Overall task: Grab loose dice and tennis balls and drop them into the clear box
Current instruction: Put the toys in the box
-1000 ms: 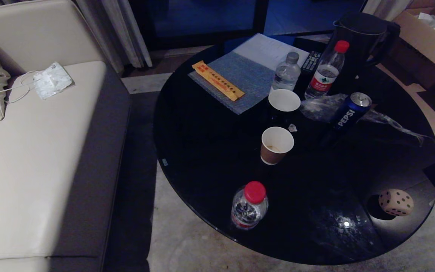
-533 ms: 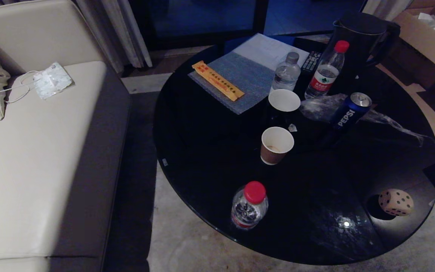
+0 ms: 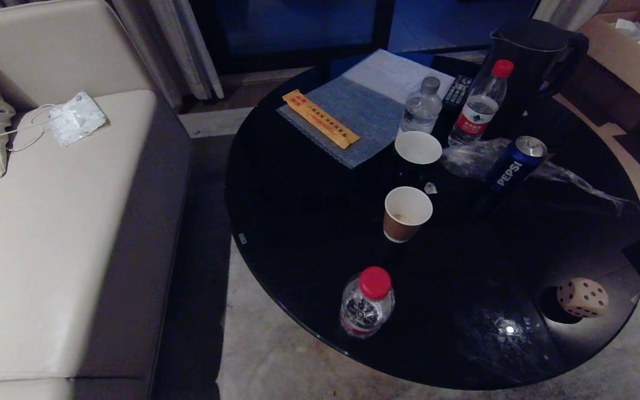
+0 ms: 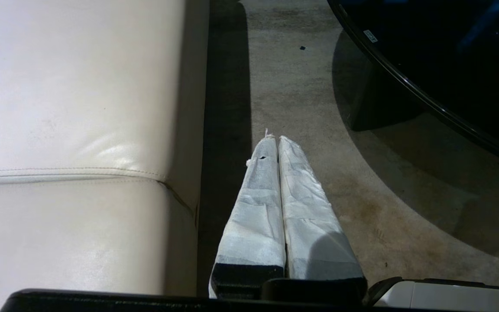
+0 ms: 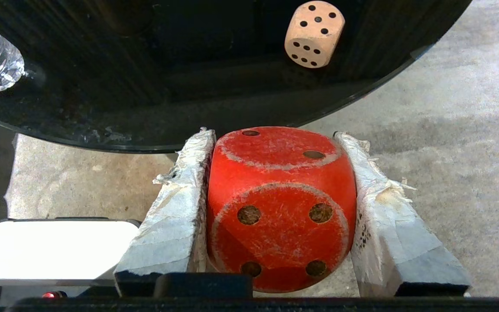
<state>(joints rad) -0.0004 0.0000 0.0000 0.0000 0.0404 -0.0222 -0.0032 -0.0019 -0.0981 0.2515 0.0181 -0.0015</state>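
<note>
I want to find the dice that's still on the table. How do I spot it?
Look at the round black table and go to its near right edge. The beige die sits alone there, away from the cups and bottles. It's a pale cube with dark dots, unlike the red die held in the right claw.

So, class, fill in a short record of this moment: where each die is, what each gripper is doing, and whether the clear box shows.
red die: clamped in the right gripper, off the table, over the carpet
beige die: loose near the round black table's edge
left gripper: shut, empty, between sofa and table
clear box: not in view
tennis ball: not in view
</note>
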